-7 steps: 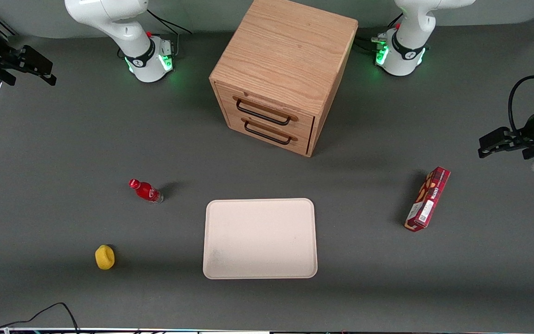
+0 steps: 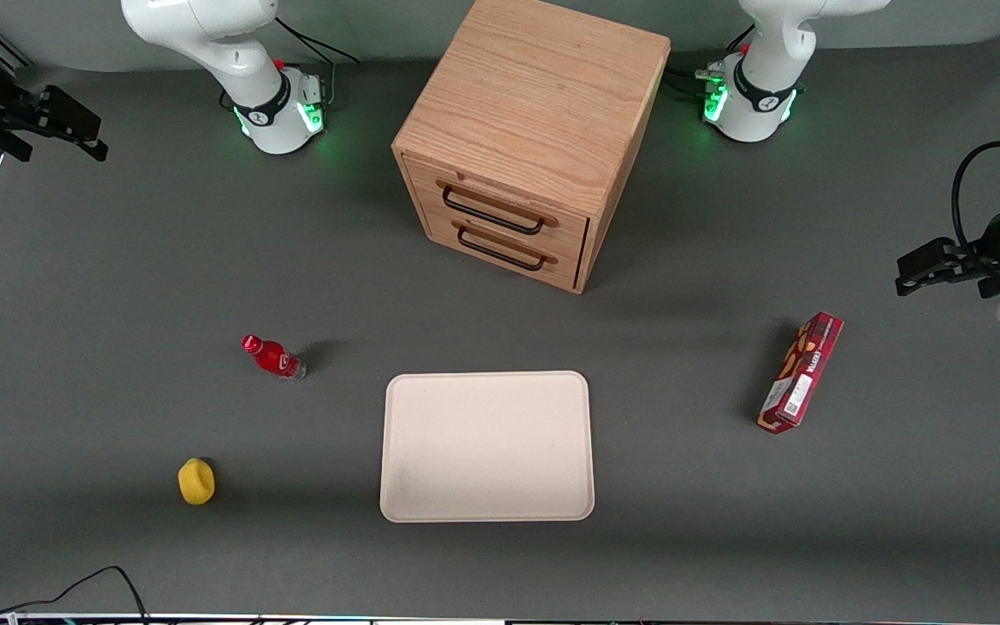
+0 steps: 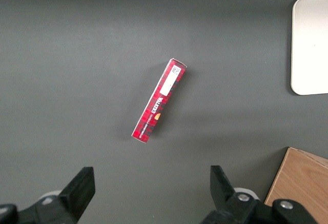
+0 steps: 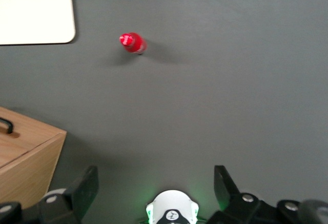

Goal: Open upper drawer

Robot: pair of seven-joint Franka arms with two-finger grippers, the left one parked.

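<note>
The oak cabinet (image 2: 535, 95) stands on the table between the two arm bases. Its upper drawer (image 2: 569, 227) is shut, with a wide black bar handle (image 2: 491, 211). The twin lower drawer (image 2: 439, 233) beneath it is also shut. My gripper (image 2: 94, 139) hangs open and empty high above the working arm's end of the table, well apart from the cabinet. In the right wrist view the gripper (image 4: 155, 185) has its fingers (image 4: 84, 185) spread wide over bare table, and a corner of the cabinet (image 4: 25, 152) shows with a bit of black handle (image 4: 6, 126).
A red bottle (image 2: 273, 357) and a yellow object (image 2: 196, 481) stand nearer the front camera toward the working arm's end. A pale tray (image 2: 487, 446) lies in front of the drawers. A red box (image 2: 800, 371) lies toward the parked arm's end.
</note>
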